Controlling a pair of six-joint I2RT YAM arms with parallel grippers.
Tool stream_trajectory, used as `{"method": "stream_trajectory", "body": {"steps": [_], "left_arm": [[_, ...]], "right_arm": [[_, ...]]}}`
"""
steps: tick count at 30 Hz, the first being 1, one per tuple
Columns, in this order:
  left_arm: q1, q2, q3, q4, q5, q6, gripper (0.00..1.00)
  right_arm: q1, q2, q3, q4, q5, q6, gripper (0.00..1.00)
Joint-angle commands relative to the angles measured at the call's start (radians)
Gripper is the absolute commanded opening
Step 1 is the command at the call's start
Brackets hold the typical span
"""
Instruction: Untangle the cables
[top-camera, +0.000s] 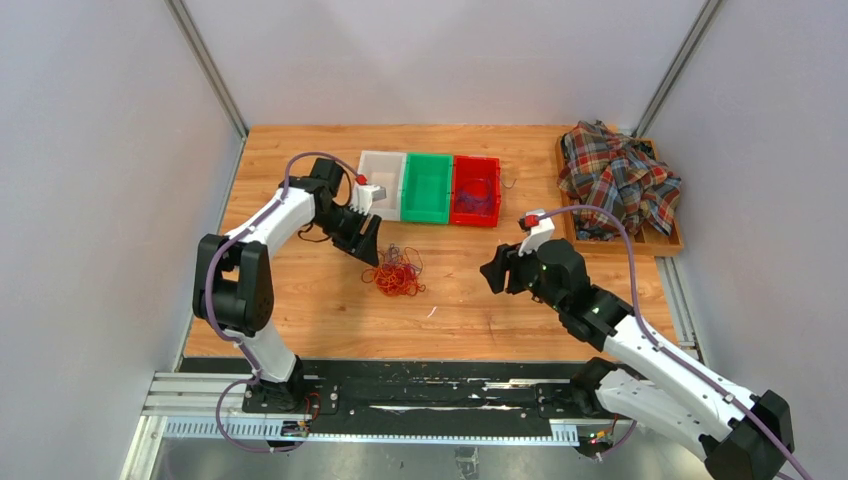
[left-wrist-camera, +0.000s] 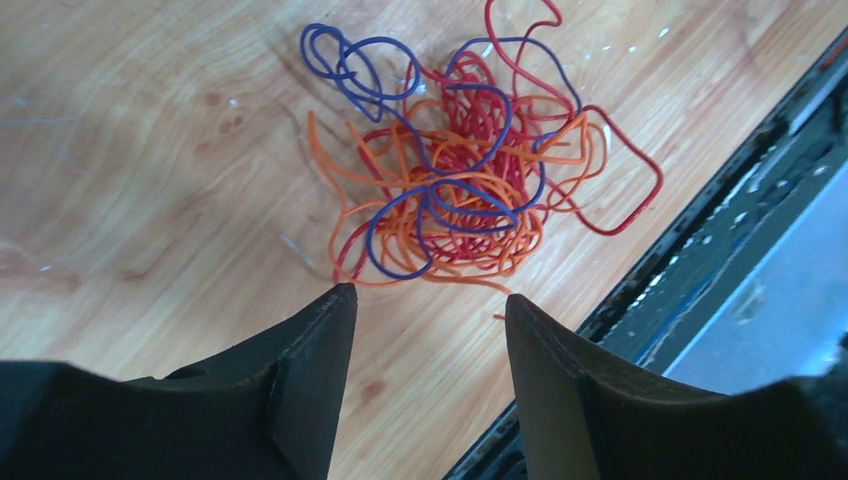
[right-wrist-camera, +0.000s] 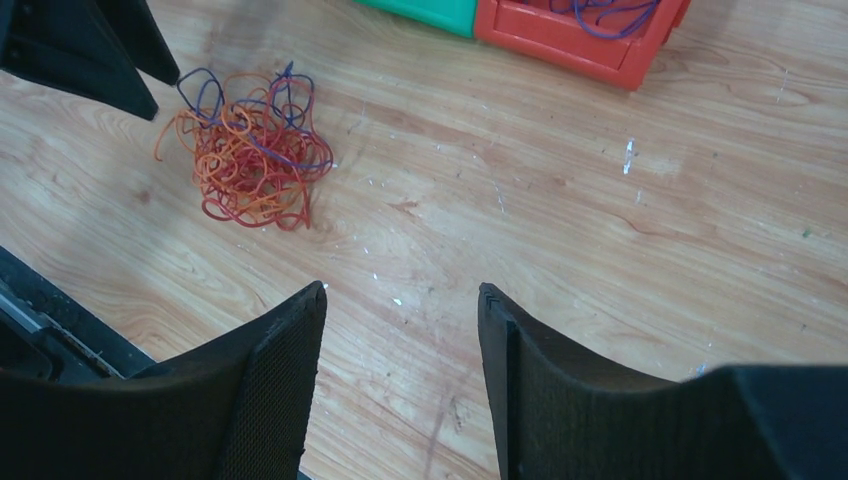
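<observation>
Left claw (left-wrist-camera: 428, 295), right claw (right-wrist-camera: 402, 290) both parted, empty; cables (top-camera: 397, 275) lie on scuffed wooden table (top-camera: 330, 312), grey walls (top-camera: 430, 60) around.

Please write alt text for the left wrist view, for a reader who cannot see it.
A tangled bunch of red, orange and blue cables lies on the wooden table, just beyond the left gripper, whose black jaws stand apart, holding nothing.

Nothing readable is coming through in any view right now: no text, label, brand, number or sign. The row of white, green and red plastic bins (top-camera: 427, 190) is showing only plain faces from here.
</observation>
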Motion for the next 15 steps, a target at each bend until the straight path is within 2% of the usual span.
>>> {"method": "stream_trajectory", "body": {"steps": [1,4,9,15], "left_arm": [[0.018,0.004,-0.047,0.123,0.127,-0.121,0.60],[0.022,0.010,-0.058,0.167,0.128,-0.149,0.57],[0.027,0.026,-0.076,0.249,0.090,-0.216,0.46],[0.027,0.021,-0.082,0.275,0.080,-0.229,0.28]], "right_arm": [[0.007,-0.021,-0.026,0.082,0.021,0.023,0.57],[0.006,-0.013,-0.026,0.093,0.026,0.028,0.55],[0.008,0.001,-0.027,0.101,0.027,0.031,0.53],[0.008,-0.010,-0.021,0.109,0.039,0.028,0.52]]}}
